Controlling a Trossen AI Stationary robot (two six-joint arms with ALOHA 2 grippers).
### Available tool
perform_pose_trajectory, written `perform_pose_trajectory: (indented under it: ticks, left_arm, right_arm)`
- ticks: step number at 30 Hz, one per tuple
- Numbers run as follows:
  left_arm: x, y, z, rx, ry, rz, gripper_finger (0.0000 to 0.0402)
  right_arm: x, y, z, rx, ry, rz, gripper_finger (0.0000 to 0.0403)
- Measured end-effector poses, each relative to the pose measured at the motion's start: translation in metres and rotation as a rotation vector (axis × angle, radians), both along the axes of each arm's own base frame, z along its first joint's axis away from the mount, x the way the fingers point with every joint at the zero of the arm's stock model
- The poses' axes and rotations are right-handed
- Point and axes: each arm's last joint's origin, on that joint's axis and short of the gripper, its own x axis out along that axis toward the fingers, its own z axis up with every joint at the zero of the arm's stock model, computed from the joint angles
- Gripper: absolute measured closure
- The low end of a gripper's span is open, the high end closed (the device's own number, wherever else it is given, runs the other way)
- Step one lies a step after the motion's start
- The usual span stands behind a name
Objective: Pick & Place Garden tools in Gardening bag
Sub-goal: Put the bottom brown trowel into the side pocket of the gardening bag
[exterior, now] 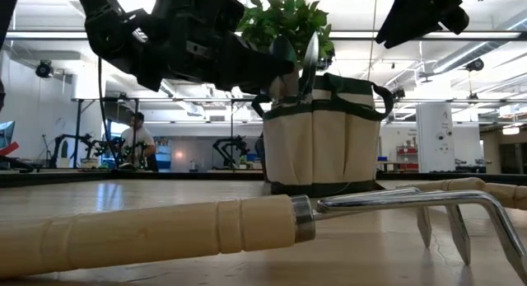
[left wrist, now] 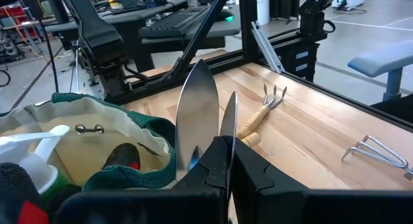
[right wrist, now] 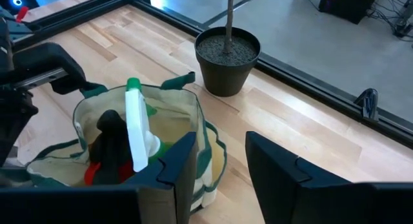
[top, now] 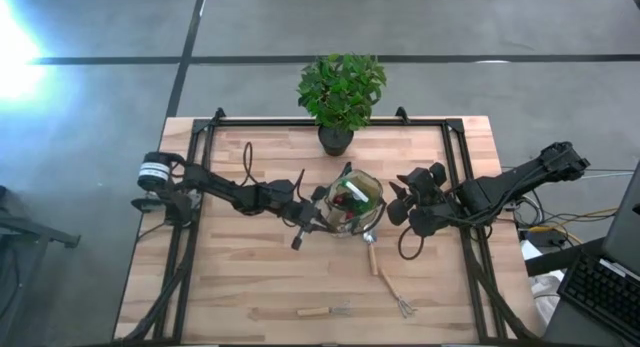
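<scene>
The cream-and-green gardening bag [top: 353,203] stands on its base mid-table, with a green spray bottle [right wrist: 135,127] and a red item [right wrist: 97,173] inside. My left gripper [top: 320,219] is at the bag's left rim, shut on a silver trowel [left wrist: 197,114]. My right gripper [top: 398,204] is open just right of the bag; one finger [right wrist: 177,161] stands by the bag's rim, and I cannot tell whether it touches. A wooden-handled rake [top: 390,284] and a smaller fork [top: 325,311] lie flat on the table in front of the bag. My left gripper pinches the base of the trowel's blade [left wrist: 216,141] between its two fingers. It comes from the table's left. The blade sticks out past the fingertips, tip up [exterior: 310,49], above the bag's rim. The gripper hides the handle.
A leafy potted plant [top: 340,92] in a dark pot [right wrist: 227,59] stands behind the bag at the table's far edge. A black frame [top: 200,167] runs along the table's left, right and far sides. Bare wood lies at the near left.
</scene>
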Motion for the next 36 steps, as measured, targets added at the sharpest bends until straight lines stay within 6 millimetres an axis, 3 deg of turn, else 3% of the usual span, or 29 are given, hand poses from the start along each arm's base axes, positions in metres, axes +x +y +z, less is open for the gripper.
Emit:
perform_pose_trajectory:
  ticks: [20,25,36]
  left_arm:
    - [-0.001,0.0,0.001,-0.092,0.045,0.023,0.0378]
    - [-0.003,0.001,-0.004,-0.102,0.106,0.074,0.0328]
    - [-0.002,0.004,0.013,-0.12,0.146,0.178,0.0175]
  right_arm:
    - [0.0,0.0,-0.001,-0.003,0.004,0.002,0.0274]
    - [0.0,0.0,-0.001,-0.002,0.005,0.002,0.0275]
    - [0.0,0.0,-0.001,-0.002,0.006,0.003,0.0283]
